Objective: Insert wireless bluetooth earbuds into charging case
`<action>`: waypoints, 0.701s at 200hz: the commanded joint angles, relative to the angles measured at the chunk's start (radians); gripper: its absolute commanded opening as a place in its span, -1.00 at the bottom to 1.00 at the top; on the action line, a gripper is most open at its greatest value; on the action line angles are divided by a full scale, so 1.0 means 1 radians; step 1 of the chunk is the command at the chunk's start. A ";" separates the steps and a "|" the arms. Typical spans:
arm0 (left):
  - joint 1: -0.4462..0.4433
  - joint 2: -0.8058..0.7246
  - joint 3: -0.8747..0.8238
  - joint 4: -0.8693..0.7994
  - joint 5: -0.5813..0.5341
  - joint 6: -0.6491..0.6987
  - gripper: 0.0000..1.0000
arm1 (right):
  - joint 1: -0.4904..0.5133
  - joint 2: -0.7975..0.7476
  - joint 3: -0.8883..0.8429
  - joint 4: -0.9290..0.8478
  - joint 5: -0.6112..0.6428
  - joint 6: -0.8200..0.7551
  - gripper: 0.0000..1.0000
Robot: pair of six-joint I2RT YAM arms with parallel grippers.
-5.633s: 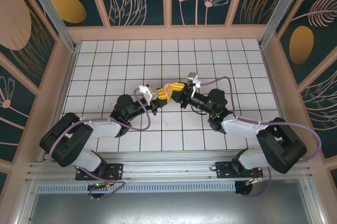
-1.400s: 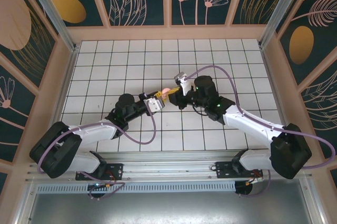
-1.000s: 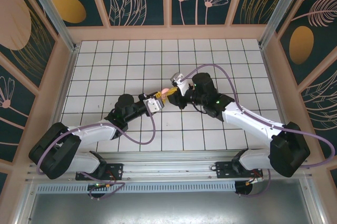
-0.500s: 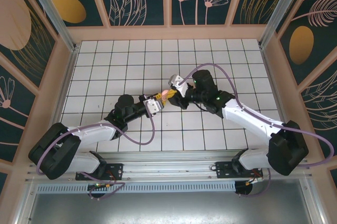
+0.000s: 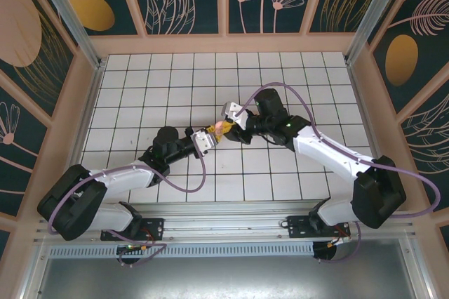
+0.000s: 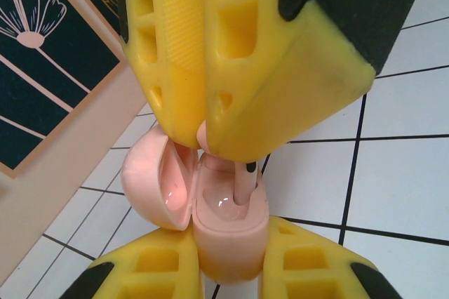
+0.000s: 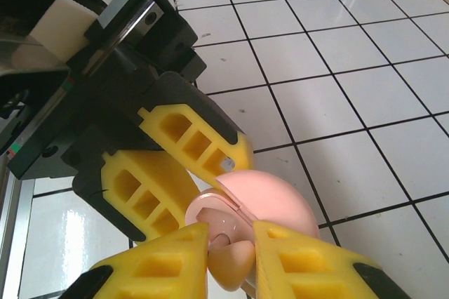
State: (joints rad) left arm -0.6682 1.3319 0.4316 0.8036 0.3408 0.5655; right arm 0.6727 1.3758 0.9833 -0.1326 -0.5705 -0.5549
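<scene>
- Over the last second and a half the right arm swings its wrist round toward the far side of the charging case [image 6: 228, 232], and the right gripper [image 6: 203, 137] shifts slightly down in the top view until it sits right over the case.
- The left arm barely moves in that time; it acts as the fixture.
- Left gripper [image 6: 228, 264] is clenched on the lower body of the case and holds it up off the tiled table [image 6: 407, 194], lid [image 6: 147, 176] hinged open to the left.
- Right gripper is pinched on an earbud [image 6: 243, 188]: the pink head is caught between the yellow fingertips and the stem points down into a well of the case.
- From the right wrist, the right gripper [image 7: 231, 257] has its tips just over the open case mouth, with the lid dome beside them.
- The jaws look a hair looser than a moment ago, but contact with the bud is not broken.
- Meaning: alignment is done, and insertion is under way or nearly seated.
- Likely next comes letting go and backing straight up; a tilted stem could jam on the well's rim.
- Cannot tell whether the other well is filled.
</scene>
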 commanded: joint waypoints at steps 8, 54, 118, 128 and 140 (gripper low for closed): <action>-0.031 -0.041 0.019 0.112 0.124 -0.020 -0.73 | -0.007 0.019 0.024 -0.008 0.011 -0.037 -0.52; -0.031 -0.041 0.018 0.109 0.120 -0.024 -0.73 | -0.013 -0.018 0.012 0.032 -0.002 -0.012 -0.46; -0.031 -0.039 0.021 0.113 0.115 -0.032 -0.73 | -0.020 -0.083 -0.030 0.102 -0.038 0.044 -0.33; -0.031 -0.038 0.022 0.116 0.115 -0.034 -0.73 | -0.022 -0.092 -0.036 0.116 -0.042 0.055 -0.32; -0.031 -0.036 0.019 0.120 0.115 -0.038 -0.73 | -0.024 -0.104 -0.046 0.134 -0.049 0.072 -0.30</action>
State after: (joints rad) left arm -0.6754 1.3132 0.4324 0.8600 0.3656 0.5331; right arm 0.6640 1.3075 0.9588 -0.1001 -0.6117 -0.5316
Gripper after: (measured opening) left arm 0.170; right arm 0.340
